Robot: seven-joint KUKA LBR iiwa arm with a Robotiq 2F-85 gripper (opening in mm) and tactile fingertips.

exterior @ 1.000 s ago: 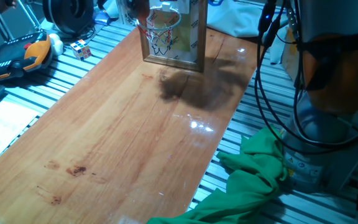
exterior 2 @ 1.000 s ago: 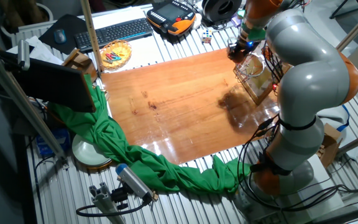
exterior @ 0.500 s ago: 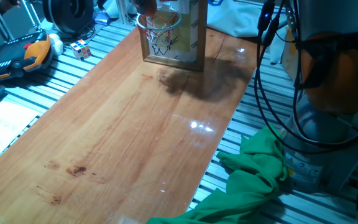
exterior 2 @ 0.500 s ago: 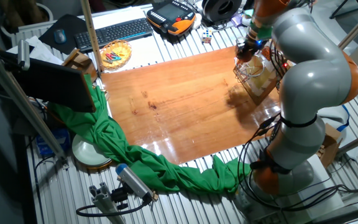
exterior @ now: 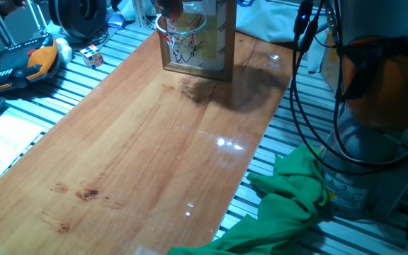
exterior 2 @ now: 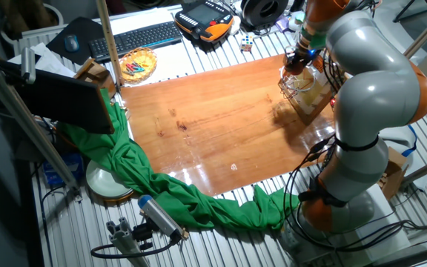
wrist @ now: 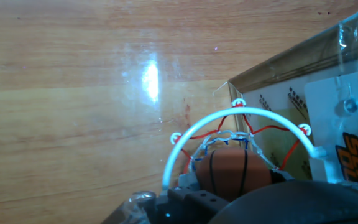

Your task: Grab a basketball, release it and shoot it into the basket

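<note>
Basketball poised over the hoop

Gripper point(exterior 2: 300, 59) hangs above the basket point(exterior: 181, 30); its jaws are stopped partly open, holding the basketball. The basketball point(wrist: 232, 175) sits at 6 o'clock inside the rim in the hand view; likely light, smooth, roll-prone, best pinched across its middle

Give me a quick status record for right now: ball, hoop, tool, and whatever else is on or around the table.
ball: orange basketball seen inside the rim's outline in the hand view, close to the net; it is held in the gripper
hoop: basket with net, on a framed backboard at the far end of the wooden table
tool: tool directly above the hoop; fingers closed on the ball
surroundings: puzzle cube on the slats beside the table; green cloth along the table's edge
</note>
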